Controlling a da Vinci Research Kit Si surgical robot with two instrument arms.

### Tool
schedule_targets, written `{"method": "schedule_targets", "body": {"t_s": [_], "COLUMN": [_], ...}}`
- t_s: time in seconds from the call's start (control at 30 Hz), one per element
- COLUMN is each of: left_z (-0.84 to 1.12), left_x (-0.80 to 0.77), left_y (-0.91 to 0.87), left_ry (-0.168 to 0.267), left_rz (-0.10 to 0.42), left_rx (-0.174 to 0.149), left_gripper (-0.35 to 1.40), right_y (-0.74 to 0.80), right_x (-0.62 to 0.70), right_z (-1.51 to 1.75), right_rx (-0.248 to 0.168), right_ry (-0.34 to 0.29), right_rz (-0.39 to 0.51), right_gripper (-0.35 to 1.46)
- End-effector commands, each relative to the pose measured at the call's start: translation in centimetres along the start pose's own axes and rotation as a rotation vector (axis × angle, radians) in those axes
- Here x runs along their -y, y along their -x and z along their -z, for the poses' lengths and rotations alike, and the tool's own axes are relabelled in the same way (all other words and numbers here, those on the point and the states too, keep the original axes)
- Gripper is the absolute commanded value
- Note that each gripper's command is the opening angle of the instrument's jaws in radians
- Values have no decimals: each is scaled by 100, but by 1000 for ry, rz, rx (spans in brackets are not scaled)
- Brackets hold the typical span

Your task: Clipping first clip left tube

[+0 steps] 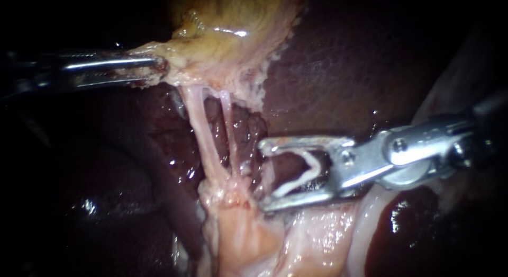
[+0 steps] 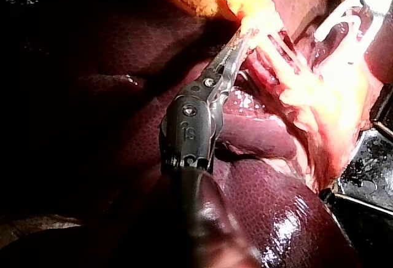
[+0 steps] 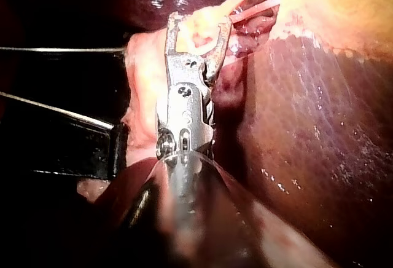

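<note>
My left instrument comes in from the left, its jaws shut on the pale lower edge of the yellow gallbladder and holding it taut. Two thin pale tubes run down from there: the left tube and the right tube. My right instrument lies just right of both tubes. Its jaws stand wide apart with a white clip seated between them, and neither tube is inside them. The left wrist view shows the left instrument gripping the gallbladder edge. In the right wrist view, the right instrument points at pale tissue.
Dark red liver surrounds the tubes and lies behind them. Pale fatty tissue spreads below where the tubes join. A black holder with metal rods lies beside the tissue in the right wrist view.
</note>
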Motion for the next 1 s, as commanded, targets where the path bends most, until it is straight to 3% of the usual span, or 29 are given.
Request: {"method": "schedule_targets", "body": {"t_s": [0.03,0.3,0.67,1.0], "left_z": [0,0,1,0], "left_x": [-1,-5,-8,-11], "left_y": [0,-1,-2,-4], "left_ry": [-1,-2,-3,-4], "left_rz": [0,0,1,1], "left_rx": [0,0,0,0], "left_gripper": [-35,-35,-35,-35], "right_y": [1,23,64,66], "right_x": [0,-7,-33,-39], "right_z": [-8,-42,-65,-101], "right_rx": [2,5,29,26], "right_ry": [3,2,22,-18], "right_rz": [-3,-33,-53,-57], "right_gripper": [50,50,50,50]}}
